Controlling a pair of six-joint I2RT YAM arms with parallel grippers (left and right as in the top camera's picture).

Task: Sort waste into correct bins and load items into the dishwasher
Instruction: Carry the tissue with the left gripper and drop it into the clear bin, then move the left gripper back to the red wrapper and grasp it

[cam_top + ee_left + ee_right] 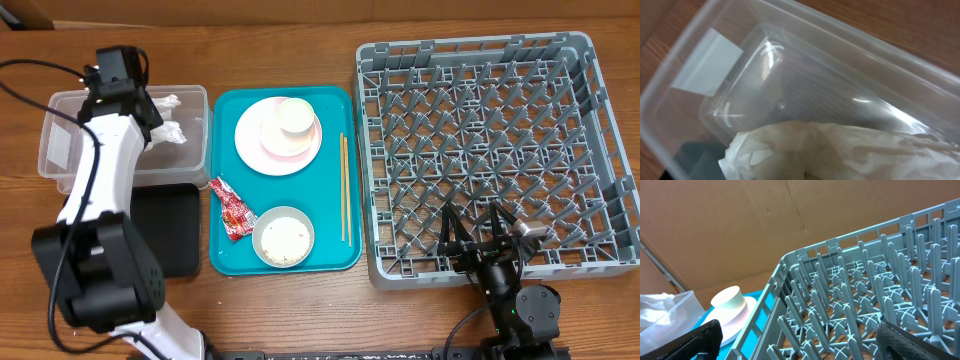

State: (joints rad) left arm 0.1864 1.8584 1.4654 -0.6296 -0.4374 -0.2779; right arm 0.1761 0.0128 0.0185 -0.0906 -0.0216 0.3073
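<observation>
**Q:** What is marked first, and where is it found?

**A:** The crumpled napkin [840, 150]. It is shown left of the teal tray [325, 190], suspended over the clear tub [52, 140]. It is pinched by the left gripper [155, 112], whose jaws are closed tight on the paper.

**Q:** How is it expected to handle?

**A:** It is judged very light, soft and compressible. No fragility is expected, though a fold may cling to a finger on release. A hold on any bunched ridge is considered sufficient.

**Q:** What is labelled further out?

**A:** On the teal tray are seen the red sauce packet [232, 212], the bowl [283, 237], the plates [262, 145] bearing the cup [297, 117], and the chopsticks [345, 190]. Right of the tray, the right gripper [478, 232] is held over the near edge of the dish rack [490, 120], jaws spread wide and nothing between them.
</observation>
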